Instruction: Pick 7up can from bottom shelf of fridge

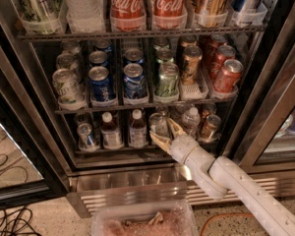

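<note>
Tool [161,129] spread around 7up can [157,121], upright on bottom shelf [113,150], long axis vertical, top up.

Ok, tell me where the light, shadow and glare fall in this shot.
Camera view: warm light, brightest on the upper racks; the bottom shelf lies in shadow, so the 7up can looks dim; the gripper, at that can with fingers open, is lit pale; a glare spot shines on the wrist behind it.

Two Coca-Cola cans [128,6] up top, blue cans [102,82] below, red cans [227,75] at right, two small bottles [110,131] just left of the gripper [162,130], clear tub [142,220] on the floor [44,220], cables [10,222] bottom left
</note>
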Robot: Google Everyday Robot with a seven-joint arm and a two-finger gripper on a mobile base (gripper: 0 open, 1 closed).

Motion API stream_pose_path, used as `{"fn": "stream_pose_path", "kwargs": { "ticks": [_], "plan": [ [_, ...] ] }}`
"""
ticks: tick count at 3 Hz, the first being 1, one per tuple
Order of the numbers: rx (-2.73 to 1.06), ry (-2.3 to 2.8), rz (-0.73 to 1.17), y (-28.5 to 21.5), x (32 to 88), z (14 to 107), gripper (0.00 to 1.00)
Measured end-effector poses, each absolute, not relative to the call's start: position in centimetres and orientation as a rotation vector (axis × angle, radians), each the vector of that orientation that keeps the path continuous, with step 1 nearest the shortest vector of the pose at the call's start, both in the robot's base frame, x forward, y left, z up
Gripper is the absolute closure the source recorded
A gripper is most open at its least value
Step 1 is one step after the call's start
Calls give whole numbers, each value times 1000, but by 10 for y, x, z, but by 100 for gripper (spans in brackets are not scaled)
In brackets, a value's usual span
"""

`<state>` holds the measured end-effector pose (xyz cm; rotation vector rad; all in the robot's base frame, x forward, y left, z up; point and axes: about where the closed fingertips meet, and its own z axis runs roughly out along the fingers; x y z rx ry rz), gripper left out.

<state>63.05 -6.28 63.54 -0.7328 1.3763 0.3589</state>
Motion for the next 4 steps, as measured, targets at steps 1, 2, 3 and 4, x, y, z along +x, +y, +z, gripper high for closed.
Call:
{"fn": "stream_pose_path", "kwargs": {
  "ticks": [1,2,3,4],
  "plan": [
    [-714,1368,308,-70,637,627,100],
    [-666,1363,280,-82,642,602,100],
    [-666,1363,281,-82,642,602,100],
    [-666,1363,281,-82,642,602,83]
  ]
}}
